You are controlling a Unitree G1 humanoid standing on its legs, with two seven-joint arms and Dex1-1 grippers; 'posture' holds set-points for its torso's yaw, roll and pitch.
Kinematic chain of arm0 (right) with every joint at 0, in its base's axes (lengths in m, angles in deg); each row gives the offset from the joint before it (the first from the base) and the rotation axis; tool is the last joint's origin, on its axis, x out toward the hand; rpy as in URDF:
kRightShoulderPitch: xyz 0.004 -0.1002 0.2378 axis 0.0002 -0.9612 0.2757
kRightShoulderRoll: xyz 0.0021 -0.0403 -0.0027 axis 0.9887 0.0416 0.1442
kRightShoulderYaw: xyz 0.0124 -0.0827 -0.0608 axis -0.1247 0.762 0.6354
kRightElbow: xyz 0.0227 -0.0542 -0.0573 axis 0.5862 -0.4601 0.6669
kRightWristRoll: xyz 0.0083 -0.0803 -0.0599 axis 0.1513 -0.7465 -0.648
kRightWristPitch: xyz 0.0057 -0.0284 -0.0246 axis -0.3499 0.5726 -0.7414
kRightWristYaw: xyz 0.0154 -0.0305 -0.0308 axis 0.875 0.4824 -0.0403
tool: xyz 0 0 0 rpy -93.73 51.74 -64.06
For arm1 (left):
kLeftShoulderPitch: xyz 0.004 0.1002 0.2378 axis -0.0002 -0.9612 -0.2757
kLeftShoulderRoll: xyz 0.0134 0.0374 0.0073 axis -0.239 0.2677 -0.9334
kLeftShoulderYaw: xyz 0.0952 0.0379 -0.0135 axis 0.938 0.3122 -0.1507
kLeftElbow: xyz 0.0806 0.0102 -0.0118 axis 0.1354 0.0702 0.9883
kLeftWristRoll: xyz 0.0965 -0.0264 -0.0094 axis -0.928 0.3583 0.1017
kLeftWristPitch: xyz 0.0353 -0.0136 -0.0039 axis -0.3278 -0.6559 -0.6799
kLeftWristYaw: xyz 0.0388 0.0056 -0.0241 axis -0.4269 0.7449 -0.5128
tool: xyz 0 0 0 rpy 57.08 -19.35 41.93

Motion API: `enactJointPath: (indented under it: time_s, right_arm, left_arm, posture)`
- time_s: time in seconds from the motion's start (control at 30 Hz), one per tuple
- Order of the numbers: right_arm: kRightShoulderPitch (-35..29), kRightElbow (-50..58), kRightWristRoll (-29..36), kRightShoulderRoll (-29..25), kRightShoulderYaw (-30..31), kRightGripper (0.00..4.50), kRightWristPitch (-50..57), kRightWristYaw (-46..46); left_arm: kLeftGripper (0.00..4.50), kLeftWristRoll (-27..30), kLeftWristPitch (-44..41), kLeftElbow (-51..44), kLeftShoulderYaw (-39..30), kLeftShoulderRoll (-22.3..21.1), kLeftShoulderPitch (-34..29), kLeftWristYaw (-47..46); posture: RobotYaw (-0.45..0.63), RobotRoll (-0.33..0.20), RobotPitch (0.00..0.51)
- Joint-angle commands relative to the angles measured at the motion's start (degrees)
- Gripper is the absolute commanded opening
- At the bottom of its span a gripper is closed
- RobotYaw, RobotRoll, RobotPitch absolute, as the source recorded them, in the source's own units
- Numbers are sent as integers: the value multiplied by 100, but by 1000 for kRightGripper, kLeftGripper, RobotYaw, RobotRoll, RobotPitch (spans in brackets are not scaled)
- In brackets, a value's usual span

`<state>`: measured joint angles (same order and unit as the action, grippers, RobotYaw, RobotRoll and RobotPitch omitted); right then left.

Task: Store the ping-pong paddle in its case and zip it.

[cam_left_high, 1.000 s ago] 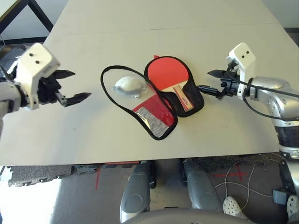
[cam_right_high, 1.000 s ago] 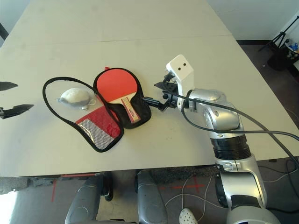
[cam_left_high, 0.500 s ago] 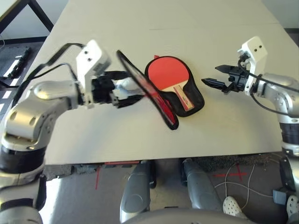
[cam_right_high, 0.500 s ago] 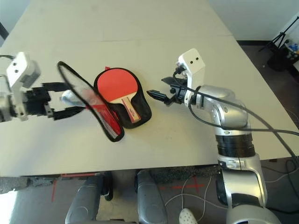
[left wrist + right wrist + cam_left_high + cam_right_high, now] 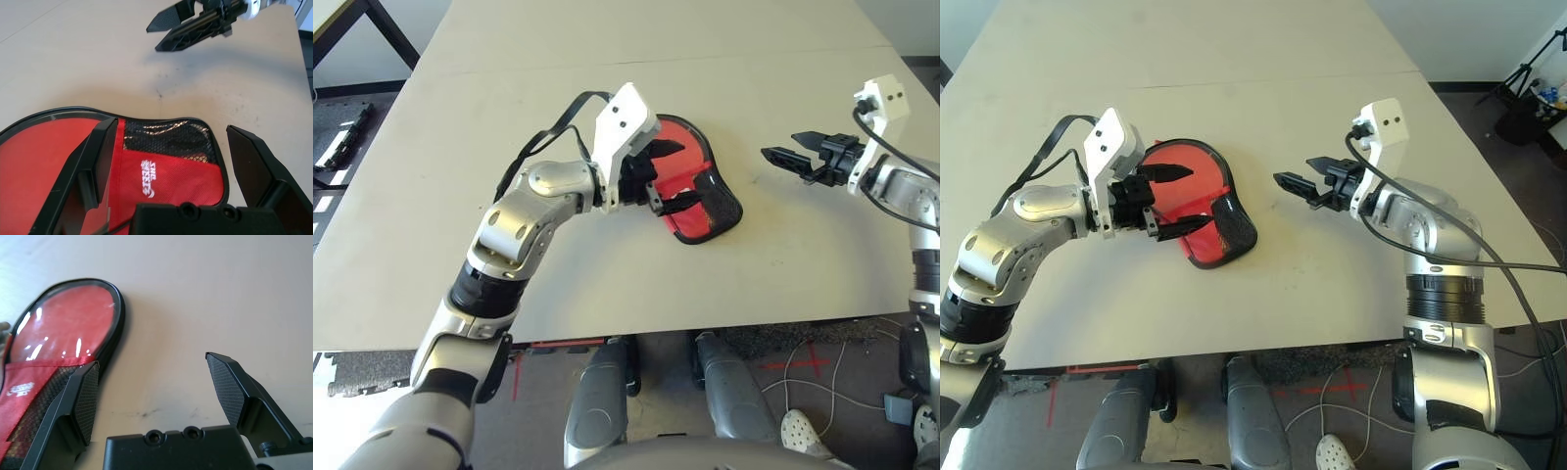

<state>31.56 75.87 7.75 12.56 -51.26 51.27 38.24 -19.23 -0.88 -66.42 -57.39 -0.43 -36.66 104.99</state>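
From the head camera, the case [image 5: 700,191] lies folded shut at mid-tabletop [image 5: 607,284]; the zip looks not yet run. The left pincer [image 5: 1170,201] hovers over it, fingers wide, holding nothing. The right pincer [image 5: 783,155] waits well to the right, parted and empty. The left wrist view shows red fabric, white logo and mesh. Through the clear half in the right wrist view, the ping-pong paddle [image 5: 63,328] shows red inside.

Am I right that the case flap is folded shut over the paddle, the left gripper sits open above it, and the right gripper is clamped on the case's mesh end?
Not quite. The right gripper is open and apart from the case, hovering over bare table; the right eye view shows the gap. The rest holds: the case is folded shut and the left gripper is open above it.
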Motion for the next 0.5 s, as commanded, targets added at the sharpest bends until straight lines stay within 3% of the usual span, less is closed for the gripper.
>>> enactJointPath:
  time_s: [0.03, 0.13, 0.23, 0.5]
  right_arm:
    - [-74, -180, 299, -86, -39, 4480, 270, 361]
    - [-102, -290, 786, -120, -93, 4480, 964, 783]
    - [-221, -170, 784, -268, 225, 4480, 1487, 862]
    - [-552, 235, 915, -58, 535, 4480, 1903, 818]
  left_arm:
    - [4500, -97, 73, -3, -88, -188, -172, 109]
    - [4500, -105, 43, -88, -155, -330, -282, 145]
    - [4500, -87, -2, -194, -204, -433, -403, 157]
    - [4500, -65, -102, -340, -258, -533, -506, 134]
  posture:
    - [12, 0, 237]
    - [17, 0, 241]
    - [21, 0, 244]
    - [35, 0, 252]
